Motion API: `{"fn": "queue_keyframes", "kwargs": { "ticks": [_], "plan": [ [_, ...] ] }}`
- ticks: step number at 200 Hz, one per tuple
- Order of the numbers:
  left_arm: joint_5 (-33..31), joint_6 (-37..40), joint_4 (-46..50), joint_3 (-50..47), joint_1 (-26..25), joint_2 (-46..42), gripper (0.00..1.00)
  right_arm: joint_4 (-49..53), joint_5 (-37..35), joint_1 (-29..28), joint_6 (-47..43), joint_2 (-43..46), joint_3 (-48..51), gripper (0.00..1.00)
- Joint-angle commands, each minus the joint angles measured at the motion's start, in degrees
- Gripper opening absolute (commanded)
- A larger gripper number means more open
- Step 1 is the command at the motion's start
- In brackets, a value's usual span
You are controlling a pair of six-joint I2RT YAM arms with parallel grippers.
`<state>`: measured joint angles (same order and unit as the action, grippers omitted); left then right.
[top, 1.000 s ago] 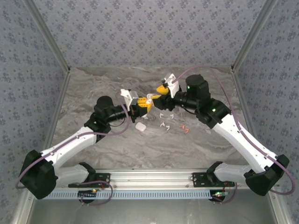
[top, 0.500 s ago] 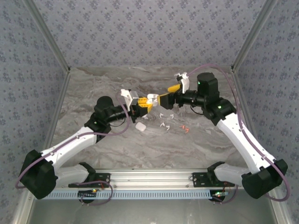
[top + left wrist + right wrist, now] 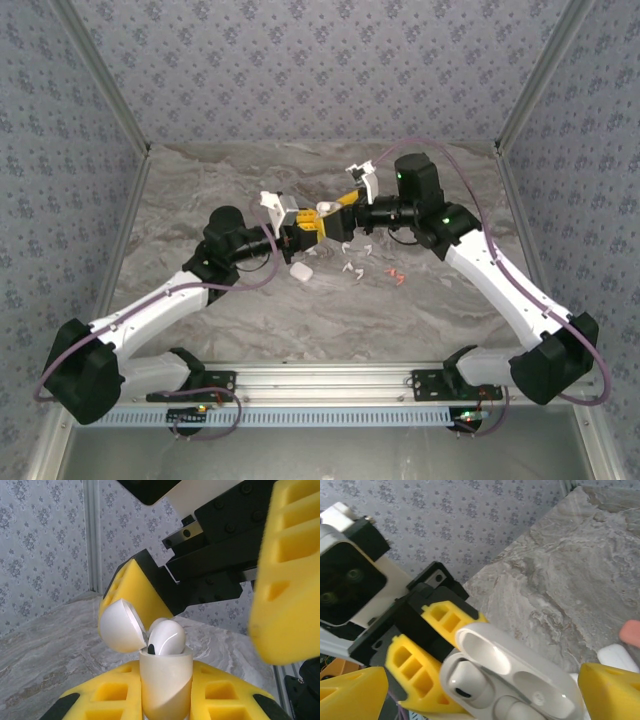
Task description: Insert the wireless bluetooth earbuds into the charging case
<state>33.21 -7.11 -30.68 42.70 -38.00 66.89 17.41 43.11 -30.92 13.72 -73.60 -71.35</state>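
A white charging case [image 3: 165,675] stands upright between the yellow fingers of my left gripper [image 3: 165,692], which is shut on it. Its lid [image 3: 121,626] hangs open to the left. Two white earbuds [image 3: 167,637] sit in its wells, and one earbud [image 3: 465,680] shows clearly under the open lid [image 3: 520,667]. My right gripper [image 3: 480,702] is open, and its yellow fingers [image 3: 285,570] straddle the case without touching it. From above, both grippers meet at the case [image 3: 318,215]. Several loose white earbuds [image 3: 350,268] and two red-orange earbuds [image 3: 397,275] lie on the table.
A second white case [image 3: 300,271] lies shut on the marble table [image 3: 200,190] just below the left gripper. A red-orange earbud [image 3: 631,632] and a white piece [image 3: 617,657] lie below the right gripper. Patterned walls enclose the table.
The right arm's wrist swung out to the right and then back left, bringing its open gripper over the held case. The left arm kept still with the case.
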Motion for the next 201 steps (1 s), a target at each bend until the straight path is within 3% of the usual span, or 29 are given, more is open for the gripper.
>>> {"fn": "queue_keyframes", "kwargs": {
  "ticks": [1, 105, 139, 164, 179, 201],
  "plan": [
    [0.55, -0.28, -2.33, 1.59, -0.32, 0.05, 0.0, 0.5, 2.24, -0.44, -1.49, 1.2, -2.3, 0.99],
    [-0.39, -0.05, -1.41, 1.07, -0.32, -0.27, 0.0, 3.38, -1.31, -0.13, -3.96, 5.31, 0.34, 0.95],
    [-1.46, 0.13, 0.09, 0.92, -0.32, -0.95, 0.0, 4.3, -8.54, 1.13, -3.4, 5.9, -0.12, 0.97],
    [-4.0, 3.08, 6.32, 0.97, 0.15, -2.48, 0.0, 4.24, -17.33, 3.61, -2.52, 8.13, 1.41, 1.0],
    [-6.38, 1.37, 9.3, 0.42, 2.78, -3.42, 0.0, 3.61, -22.52, 5.65, -0.77, 10.0, 4.44, 1.0],
    [-4.07, -8.75, 12.39, 0.06, 12.25, -2.43, 0.0, 3.76, -29.8, 8.56, 3.33, 12.1, 8.34, 1.0]
  ]
}}
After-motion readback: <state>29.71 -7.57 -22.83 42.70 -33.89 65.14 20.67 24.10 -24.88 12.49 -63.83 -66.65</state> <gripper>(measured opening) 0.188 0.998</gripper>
